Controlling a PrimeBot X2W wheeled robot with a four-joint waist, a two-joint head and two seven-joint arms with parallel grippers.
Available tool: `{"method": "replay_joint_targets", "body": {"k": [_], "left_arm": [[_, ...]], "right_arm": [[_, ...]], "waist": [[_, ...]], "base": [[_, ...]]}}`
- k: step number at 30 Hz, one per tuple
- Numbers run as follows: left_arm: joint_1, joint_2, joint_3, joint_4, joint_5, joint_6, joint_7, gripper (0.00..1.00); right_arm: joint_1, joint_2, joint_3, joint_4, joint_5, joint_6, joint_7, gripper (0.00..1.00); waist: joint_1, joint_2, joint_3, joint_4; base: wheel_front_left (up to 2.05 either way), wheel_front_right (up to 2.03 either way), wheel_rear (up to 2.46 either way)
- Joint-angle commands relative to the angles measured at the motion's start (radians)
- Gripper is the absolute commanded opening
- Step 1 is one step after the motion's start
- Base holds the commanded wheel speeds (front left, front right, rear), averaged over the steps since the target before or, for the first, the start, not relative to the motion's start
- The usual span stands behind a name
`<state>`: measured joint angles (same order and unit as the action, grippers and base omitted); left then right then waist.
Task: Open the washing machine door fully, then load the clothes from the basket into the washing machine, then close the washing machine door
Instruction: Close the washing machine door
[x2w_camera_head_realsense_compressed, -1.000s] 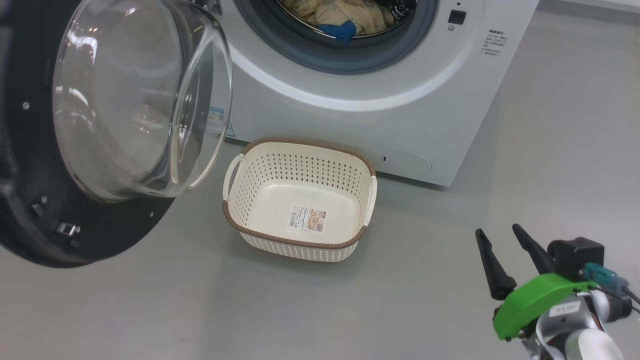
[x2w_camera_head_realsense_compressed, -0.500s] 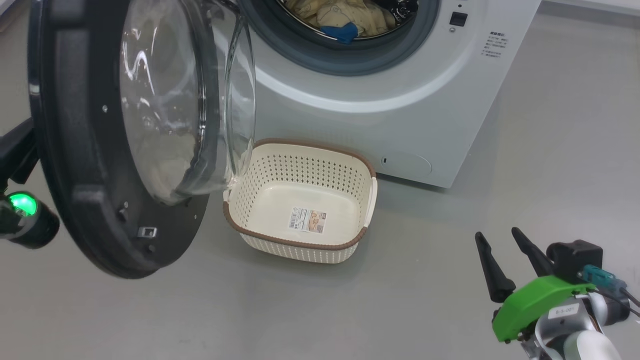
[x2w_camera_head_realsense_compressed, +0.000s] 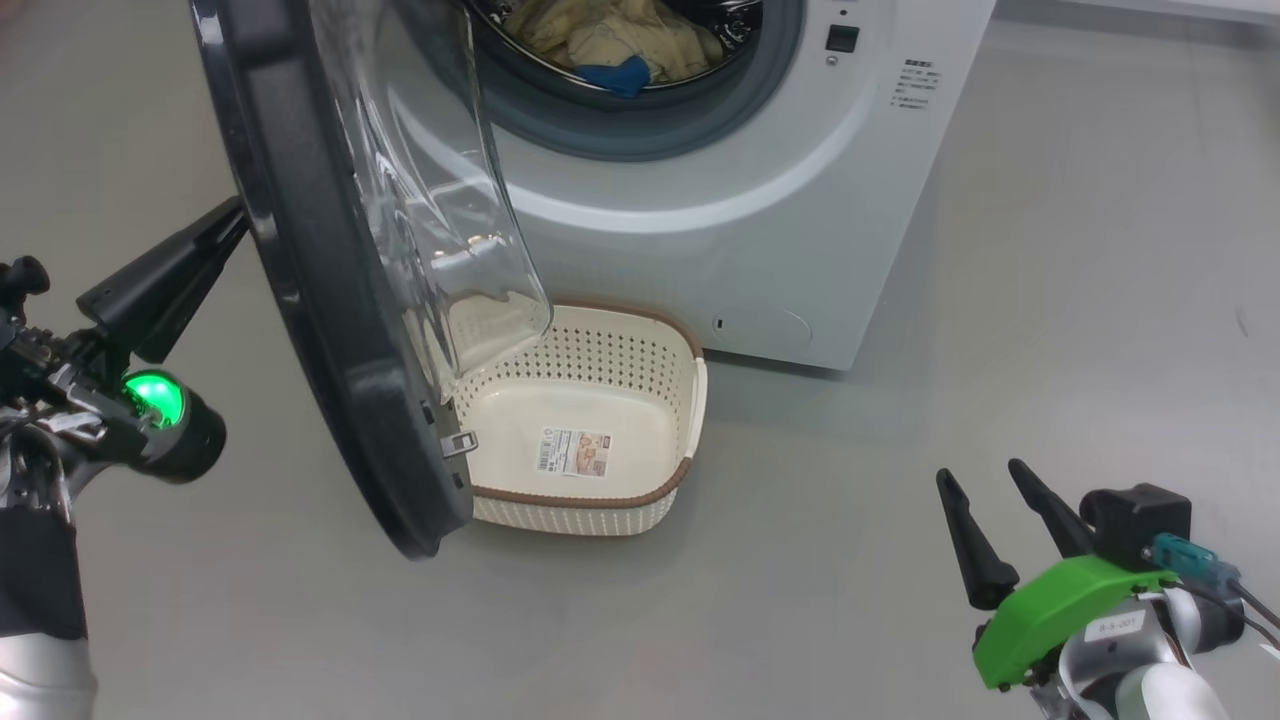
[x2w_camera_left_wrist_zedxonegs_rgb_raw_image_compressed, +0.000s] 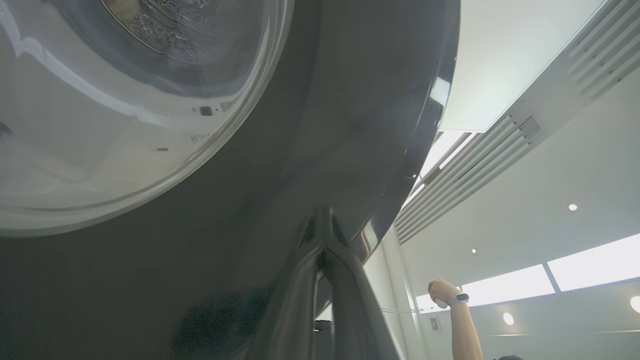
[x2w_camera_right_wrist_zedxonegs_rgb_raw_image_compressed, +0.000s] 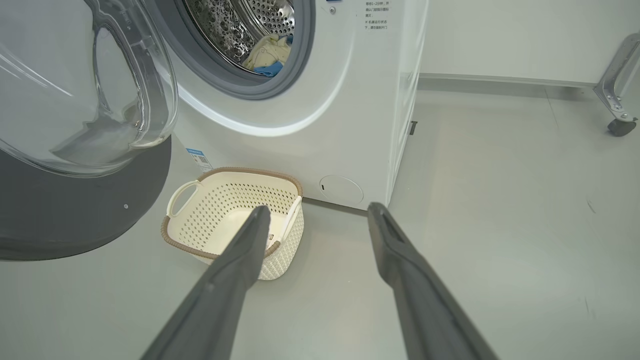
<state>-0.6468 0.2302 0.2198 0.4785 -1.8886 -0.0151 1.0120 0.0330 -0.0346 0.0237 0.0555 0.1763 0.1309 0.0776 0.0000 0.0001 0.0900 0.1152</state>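
The washing machine door (x2w_camera_head_realsense_compressed: 330, 330) stands half swung, its black rim edge-on and its glass bowl over the left end of the basket (x2w_camera_head_realsense_compressed: 692, 400). The basket holds only its label. The clothes (x2w_camera_head_realsense_compressed: 610, 35) lie in the drum of the washing machine (x2w_camera_head_realsense_compressed: 760, 230). My left gripper (x2w_camera_head_realsense_compressed: 232, 222) is shut, its tips against the door's outer face; in the left wrist view the closed gripper (x2w_camera_left_wrist_zedxonegs_rgb_raw_image_compressed: 322, 215) touches the black rim (x2w_camera_left_wrist_zedxonegs_rgb_raw_image_compressed: 350, 100). My right gripper (x2w_camera_head_realsense_compressed: 978, 470) is open and holds nothing, low at the right, apart from the basket. From the right wrist, I see the basket (x2w_camera_right_wrist_zedxonegs_rgb_raw_image_compressed: 250, 172) and the clothes (x2w_camera_right_wrist_zedxonegs_rgb_raw_image_compressed: 265, 55).
Grey floor spreads to the right of the machine and in front of the basket. A wheeled metal leg (x2w_camera_right_wrist_zedxonegs_rgb_raw_image_compressed: 617, 75) stands at the far right by the wall. A person's raised arm (x2w_camera_left_wrist_zedxonegs_rgb_raw_image_compressed: 460, 320) shows beyond the door in the left wrist view.
The door has swung toward the machine, from face-on to nearly edge-on. My left gripper has come into view behind it. The head camera has shifted a little. The right gripper has stayed put.
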Motion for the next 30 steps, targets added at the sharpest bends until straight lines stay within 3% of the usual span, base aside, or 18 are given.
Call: {"method": "replay_joint_targets", "body": {"k": [1,15,30], "left_arm": [[-0.022,0.031,0.020,-0.047,-0.010,0.002,0.000,0.00],[-0.050,-0.051,0.027,-0.109,-0.021,0.001,-0.053,0.00],[-0.167,-0.109,0.046,-0.030,0.048,-0.091,-0.192,0.00]], "right_arm": [[-0.033,-0.016,0.021,-0.031,0.010,0.000,-0.013,1.00],[-0.042,-0.016,0.031,-0.040,0.030,0.000,-0.047,1.00],[-0.072,-0.016,0.065,-0.017,0.048,0.000,-0.074,1.00]], "waist": [[0.0000,-0.0001,0.001,-0.017],[0.0000,-0.0001,0.025,-0.158],[0.0000,-0.0001,0.066,-0.280]], "base": [[0.00,0.00,0.00],[0.00,0.00,0.00],[0.00,0.00,0.00]]}}
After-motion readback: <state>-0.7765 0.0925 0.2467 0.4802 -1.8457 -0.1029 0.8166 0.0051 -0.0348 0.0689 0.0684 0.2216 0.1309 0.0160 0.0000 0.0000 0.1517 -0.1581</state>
